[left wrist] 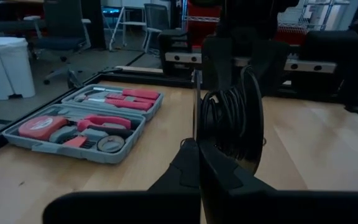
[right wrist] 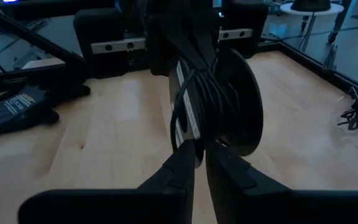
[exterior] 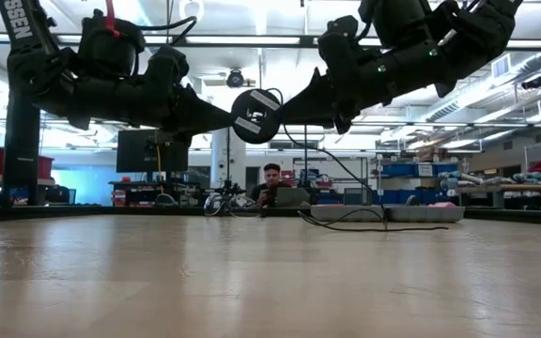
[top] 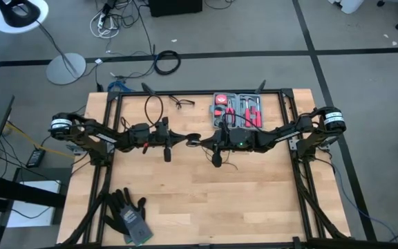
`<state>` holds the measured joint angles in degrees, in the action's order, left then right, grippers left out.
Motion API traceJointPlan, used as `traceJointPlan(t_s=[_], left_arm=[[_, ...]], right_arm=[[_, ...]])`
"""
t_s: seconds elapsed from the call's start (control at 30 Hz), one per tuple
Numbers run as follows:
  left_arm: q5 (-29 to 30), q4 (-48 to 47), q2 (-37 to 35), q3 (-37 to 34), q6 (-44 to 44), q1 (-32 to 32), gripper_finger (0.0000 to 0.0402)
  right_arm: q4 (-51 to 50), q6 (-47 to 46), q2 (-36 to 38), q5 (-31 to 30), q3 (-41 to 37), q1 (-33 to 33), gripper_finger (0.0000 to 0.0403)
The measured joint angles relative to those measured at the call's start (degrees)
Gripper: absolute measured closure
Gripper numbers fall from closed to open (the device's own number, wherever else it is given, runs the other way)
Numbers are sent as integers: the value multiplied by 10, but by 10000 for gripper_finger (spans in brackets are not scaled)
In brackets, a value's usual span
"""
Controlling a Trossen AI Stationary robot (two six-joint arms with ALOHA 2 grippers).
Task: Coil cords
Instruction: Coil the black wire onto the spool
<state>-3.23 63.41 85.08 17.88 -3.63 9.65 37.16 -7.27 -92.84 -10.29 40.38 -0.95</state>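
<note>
Above the pale wooden surface, beside the grey tool case, both grippers meet at a round black spool wound with thin black cord: left gripper clamped shut on it, right gripper nearly closed, pinching its rim.

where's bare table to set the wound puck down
The widest bare patch is the near half of the table, right of the gloves and below both grippers. Another lies between the wire item and the tool case. The back edge is crowded, as is the middle where both grippers hold the puck.
</note>
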Motion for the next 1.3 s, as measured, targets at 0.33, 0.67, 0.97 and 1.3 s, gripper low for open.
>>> traceJointPlan(t_s=[0.33,0.67,0.97,1.3], left_arm=[[5,-8,0,12,-10,0,401],[-12,-6,0,12,-28,0,396],[-33,-5,0,12,-42,0,346],[-46,0,0,12,-42,0,340]], right_arm=[[6,15,0,3,0,0,395],[7,14,0,17,0,0,400],[7,15,0,37,0,0,401],[16,19,0,41,0,0,402]])
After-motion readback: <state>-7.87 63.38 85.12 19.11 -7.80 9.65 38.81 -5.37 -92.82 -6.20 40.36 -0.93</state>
